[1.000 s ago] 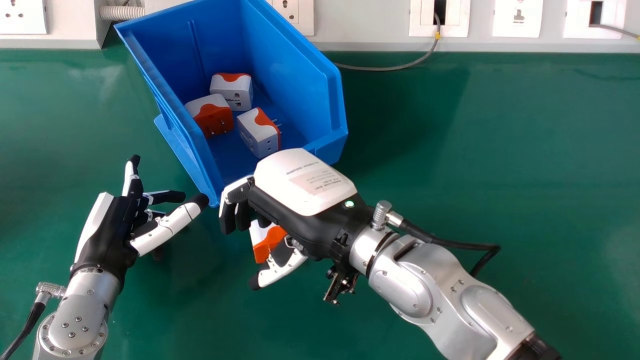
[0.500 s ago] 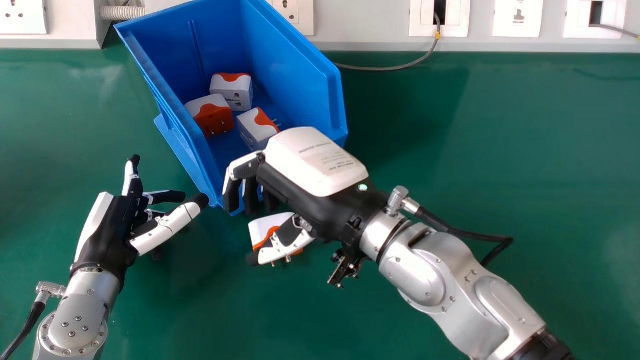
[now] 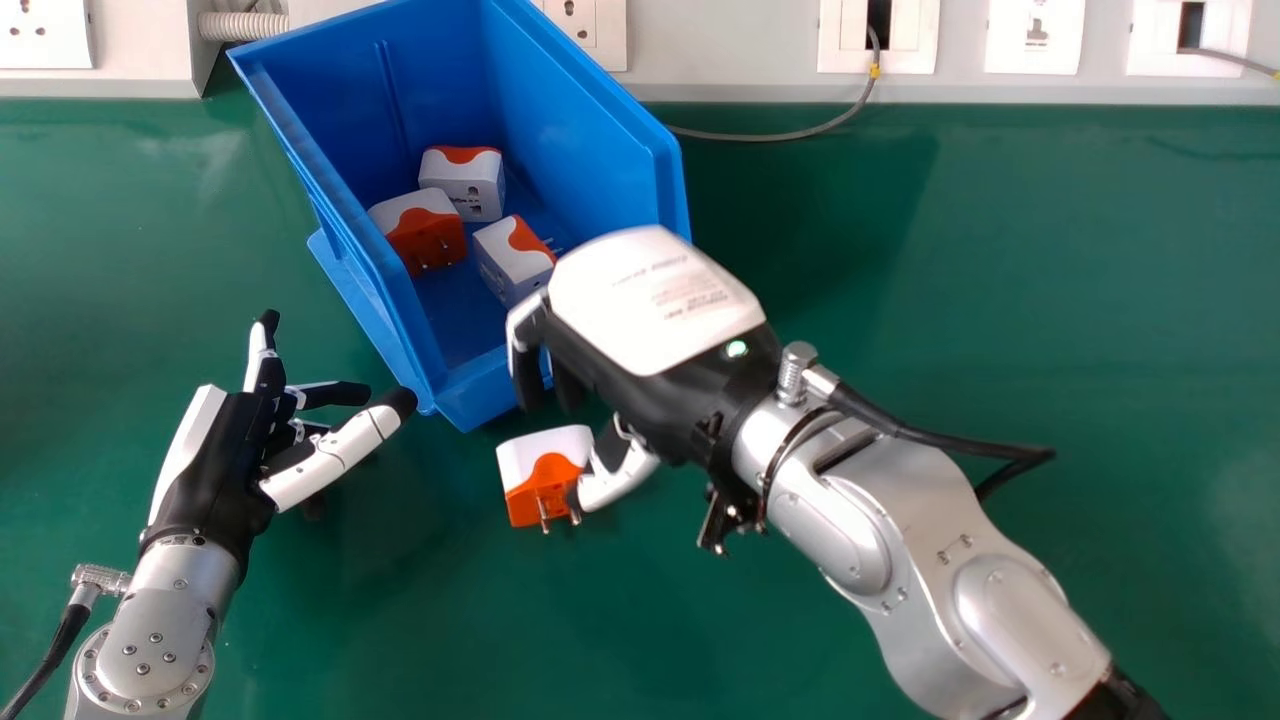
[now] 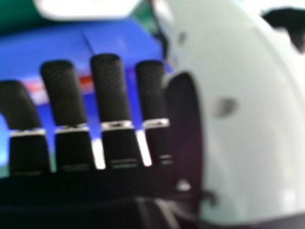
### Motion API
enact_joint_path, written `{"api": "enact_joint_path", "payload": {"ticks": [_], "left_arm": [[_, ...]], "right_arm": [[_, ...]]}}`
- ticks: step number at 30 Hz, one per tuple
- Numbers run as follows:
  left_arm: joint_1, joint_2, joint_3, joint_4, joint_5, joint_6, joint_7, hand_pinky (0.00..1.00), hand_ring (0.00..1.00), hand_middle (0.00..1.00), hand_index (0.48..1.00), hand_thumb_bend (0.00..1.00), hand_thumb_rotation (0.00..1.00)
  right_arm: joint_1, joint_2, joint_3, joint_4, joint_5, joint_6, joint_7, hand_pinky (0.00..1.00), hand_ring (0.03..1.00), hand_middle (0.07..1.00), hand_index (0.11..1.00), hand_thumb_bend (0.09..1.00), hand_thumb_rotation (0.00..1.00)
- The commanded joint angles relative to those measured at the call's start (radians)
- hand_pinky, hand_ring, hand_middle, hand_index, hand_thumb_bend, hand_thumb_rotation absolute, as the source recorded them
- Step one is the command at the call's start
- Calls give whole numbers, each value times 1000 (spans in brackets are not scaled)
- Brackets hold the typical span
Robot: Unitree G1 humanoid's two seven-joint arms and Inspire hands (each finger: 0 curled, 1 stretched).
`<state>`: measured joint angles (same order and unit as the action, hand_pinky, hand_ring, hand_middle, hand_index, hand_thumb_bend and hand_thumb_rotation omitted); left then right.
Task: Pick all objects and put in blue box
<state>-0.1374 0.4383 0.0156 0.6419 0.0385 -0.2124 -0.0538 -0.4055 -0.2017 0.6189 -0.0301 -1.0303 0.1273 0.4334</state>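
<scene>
In the head view my right hand (image 3: 655, 300) is over the blue box's (image 3: 470, 395) near right corner, fingers bent downward but not closed on anything. A white and orange plug adapter (image 3: 543, 480) lies on the green table below it, close to the thumb; whether they touch I cannot tell. Three similar adapters rest inside the box: one at the back (image 3: 465, 183), one at the left (image 3: 420, 232), one nearer the front (image 3: 512, 258). My left hand (image 3: 225, 470) is left of the box with relaxed fingers. In the right hand view, my right hand's fingers (image 4: 109, 90) stand before the blue box (image 4: 119, 40).
White wall sockets (image 3: 1035, 35) line the back edge of the green table (image 3: 1000, 300). A grey cable (image 3: 790, 134) runs from one socket to behind the box.
My right hand has moved up and to the right, away from the adapter on the table, which now shows more fully with its pins toward the near side. My left hand has kept still.
</scene>
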Motion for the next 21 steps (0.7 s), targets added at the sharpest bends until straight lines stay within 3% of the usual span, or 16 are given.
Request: {"api": "enact_joint_path", "payload": {"ticks": [1, 10, 21], "left_arm": [[78, -49, -59, 51, 36, 83, -60, 570, 658, 763, 834, 767, 530], [75, -49, -58, 59, 36, 81, -60, 568, 657, 763, 835, 766, 529], [71, -47, -60, 62, 40, 80, -59, 566, 657, 766, 835, 766, 529]], "right_arm": [[-18, 2, 12, -38, -21, 21, 44, 511, 588, 668, 652, 735, 25], [44, 26, 30, -56, -5, 71, 59, 708, 829, 871, 812, 910, 152], [21, 24, 21, -70, 8, 98, 133, 822, 926, 949, 901, 947, 151]]}}
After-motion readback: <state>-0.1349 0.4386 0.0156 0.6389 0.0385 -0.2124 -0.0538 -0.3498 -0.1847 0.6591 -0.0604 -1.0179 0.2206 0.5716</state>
